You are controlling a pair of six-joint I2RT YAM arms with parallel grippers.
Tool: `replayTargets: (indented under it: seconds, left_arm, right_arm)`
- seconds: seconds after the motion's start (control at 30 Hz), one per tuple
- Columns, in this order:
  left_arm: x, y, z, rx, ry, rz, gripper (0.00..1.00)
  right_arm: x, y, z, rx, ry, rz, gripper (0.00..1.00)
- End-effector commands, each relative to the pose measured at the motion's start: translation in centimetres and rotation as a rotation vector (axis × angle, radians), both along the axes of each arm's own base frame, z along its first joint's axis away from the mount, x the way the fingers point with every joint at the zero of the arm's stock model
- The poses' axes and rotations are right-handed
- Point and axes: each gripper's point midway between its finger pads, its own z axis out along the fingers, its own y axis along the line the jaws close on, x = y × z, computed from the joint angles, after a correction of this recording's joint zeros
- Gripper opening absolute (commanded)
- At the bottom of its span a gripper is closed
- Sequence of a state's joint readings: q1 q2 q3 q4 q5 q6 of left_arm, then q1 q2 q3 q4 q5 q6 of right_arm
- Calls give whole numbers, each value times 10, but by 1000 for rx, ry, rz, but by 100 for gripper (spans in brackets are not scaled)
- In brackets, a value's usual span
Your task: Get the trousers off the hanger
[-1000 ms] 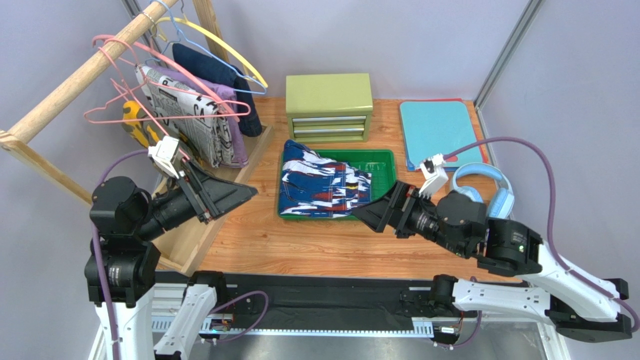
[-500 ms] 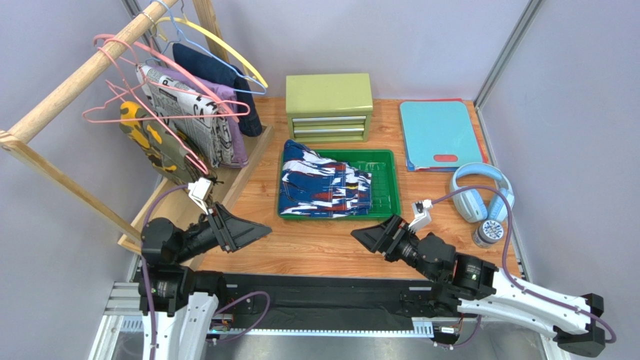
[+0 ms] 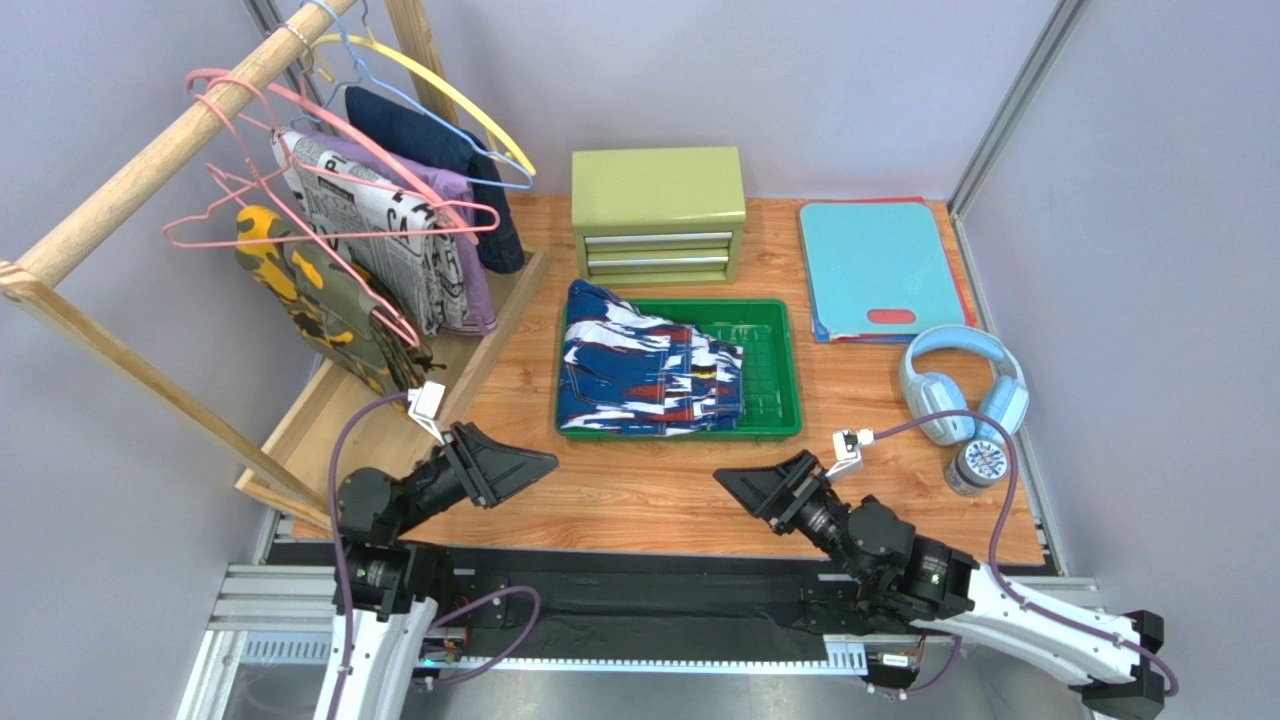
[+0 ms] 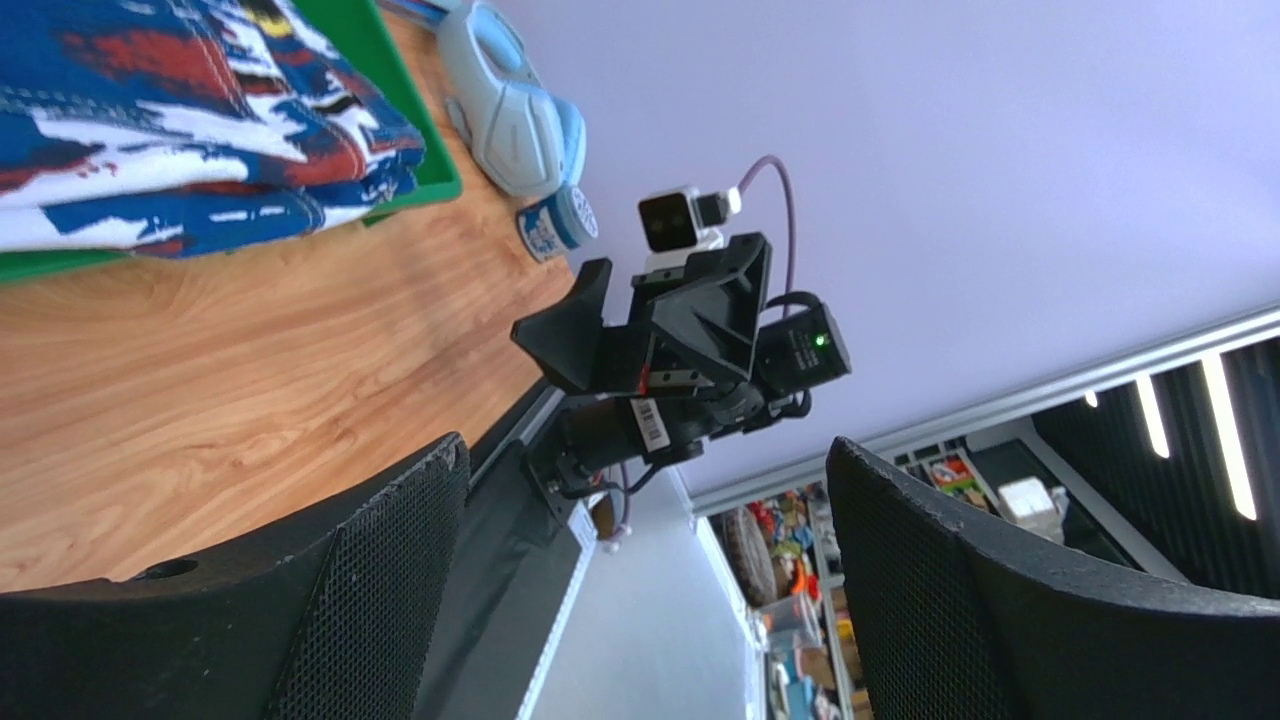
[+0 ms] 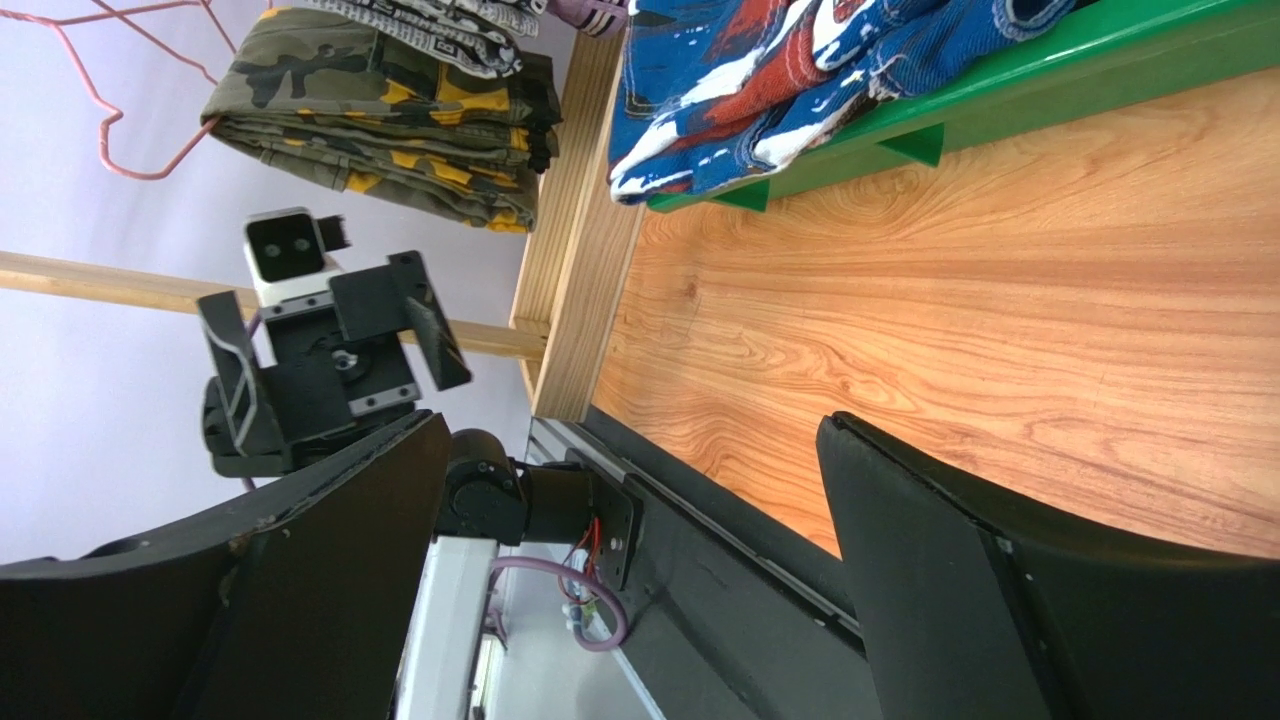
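My left gripper [image 3: 523, 462] and right gripper [image 3: 747, 483] both gape wide, grasping nothing, well above the near part of the table [image 3: 631, 503]; beyond them the trousers [image 3: 646, 375] lie folded in the green tray [image 3: 769, 360], blue with white, navy and red splotches.

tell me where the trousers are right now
In the top view the trousers lie folded in the left part of the green tray, near the middle of the picture, just in front of the olive drawer chest.
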State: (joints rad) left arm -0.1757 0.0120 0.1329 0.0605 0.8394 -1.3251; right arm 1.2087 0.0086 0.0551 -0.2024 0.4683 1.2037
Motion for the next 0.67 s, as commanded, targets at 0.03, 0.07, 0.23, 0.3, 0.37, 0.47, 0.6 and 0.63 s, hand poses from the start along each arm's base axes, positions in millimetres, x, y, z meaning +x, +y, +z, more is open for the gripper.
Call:
replayTargets:
  seconds: [0.03,0.07,0.23,0.3,0.37,0.47,0.6,0.63]
  left_arm:
    - [3,-14,9,-43,-164,2,93]
    - [5,-16,5,-45,-159,8,93]
    - [1,-21,-25,-81,-122,-26,93]
    - [0,-21,-36,-79,-90,-32,92]
    - [-4,-18,-26,-95,-154,-27,92]
    - [-5,-19,-28,-87,-140,-32,92]
    - [-7,-20,-32,-72,-137,-47,92]
    - [-7,-20,-32,-74,-137,-46,92]
  right_arm:
    - [12,-13,-41,-85,25,-96,100]
    - [13,-14,-48,-97,29,-106,100]
    - [19,-20,-69,-120,62,-157,100]
    - [20,-22,-72,-132,72,-168,100]
    - [19,-23,-74,-136,73,-168,100]
    - [20,-25,-77,-149,78,-175,100]
    - [20,-26,-79,-160,78,-178,100]
    - [19,-24,-76,-150,72,-169,100]
